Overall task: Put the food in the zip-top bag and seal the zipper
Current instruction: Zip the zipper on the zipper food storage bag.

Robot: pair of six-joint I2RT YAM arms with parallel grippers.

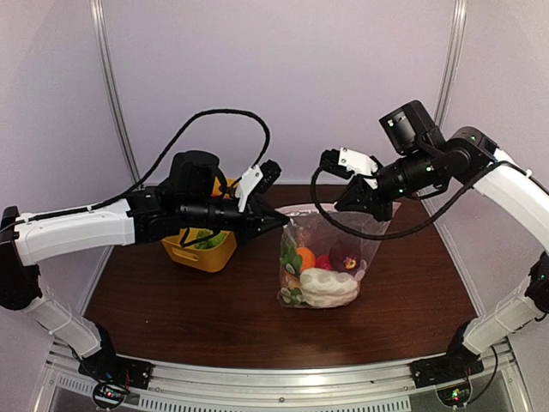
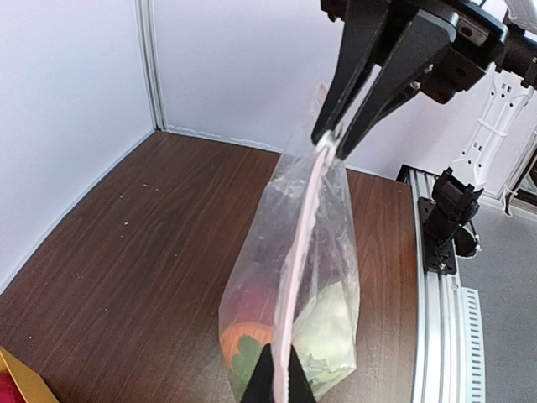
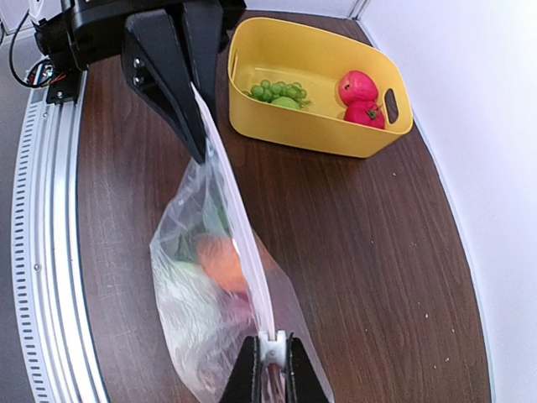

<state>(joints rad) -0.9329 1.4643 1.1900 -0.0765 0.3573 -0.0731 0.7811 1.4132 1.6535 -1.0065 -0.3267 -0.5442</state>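
Jaws of both arms clamp one zip-top bag (image 1: 341, 232) by its zipper (image 2: 304, 235); one yellow tub (image 3: 319, 130) holds two red fruits (image 3: 358, 86).

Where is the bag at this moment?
In the top view the bag hangs at centre, right of the yellow tub, its top edge pinched by the left gripper and the right gripper.

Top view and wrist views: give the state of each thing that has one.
Bag: upright, hung by its top edge.
Zipper: taut, looks closed.
Food: several pieces inside bag.
Tub: holds grapes and two red fruits.
Left gripper: shut on zipper.
Right gripper: shut on zipper.
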